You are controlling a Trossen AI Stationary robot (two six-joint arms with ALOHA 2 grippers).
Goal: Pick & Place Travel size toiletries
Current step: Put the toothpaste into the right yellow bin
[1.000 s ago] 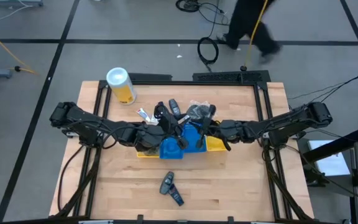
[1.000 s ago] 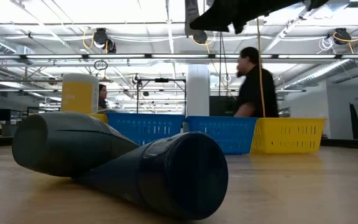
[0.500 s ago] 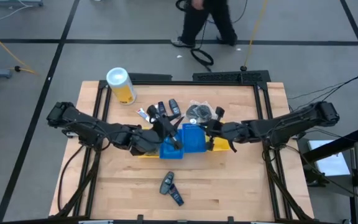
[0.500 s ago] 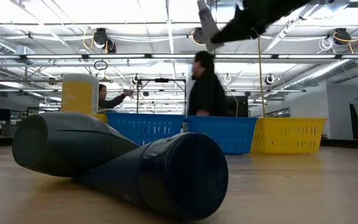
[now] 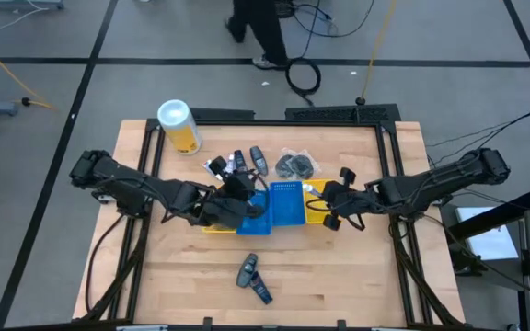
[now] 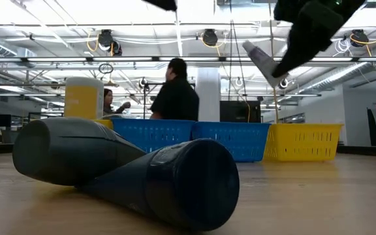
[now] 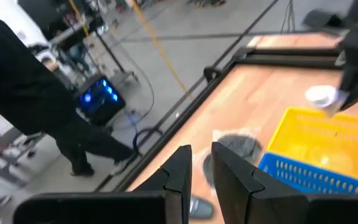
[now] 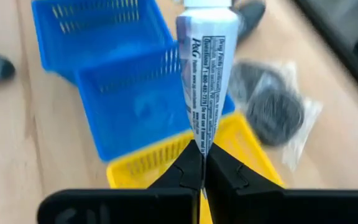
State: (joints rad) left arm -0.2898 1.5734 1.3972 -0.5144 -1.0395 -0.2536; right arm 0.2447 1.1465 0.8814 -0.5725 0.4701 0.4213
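My right gripper [image 5: 324,195] is shut on a small white tube [image 8: 204,68] above the yellow bin [image 5: 331,217] at the right end of the bin row. The tube also shows in the low view [image 6: 261,62] and in the left wrist view [image 7: 322,97]. My left gripper [image 5: 238,188] hovers over the left blue bin [image 5: 254,217], empty, its fingers a narrow gap apart [image 7: 202,167]. A white tube [image 5: 214,168], dark mini bottles [image 5: 247,160] and clear packets with dark round contents [image 5: 294,165] lie on the table beyond the bins. Two dark bottles [image 5: 254,277] lie crossed near the front edge. My right gripper pinches the white tube by its flat crimped end [image 8: 201,144] between its two fingertips. The tube runs on from the fingers at an angle to them, cap end away from the gripper. In the low view it slants up to the left from the fingertips, lifted clear above the bins.
A second blue bin [image 5: 288,204] sits between the left blue bin and the right yellow bin; another yellow bin [image 5: 213,223] is at the row's left end. A big yellow canister with a white lid [image 5: 179,125] stands at the far left. A person [image 5: 258,23] walks beyond the table.
My right gripper has carried the white tube toward the table's right edge, from over the blue bins to over the right yellow bin. My left gripper has drawn back a little toward the table's left edge. The person behind has walked leftward.
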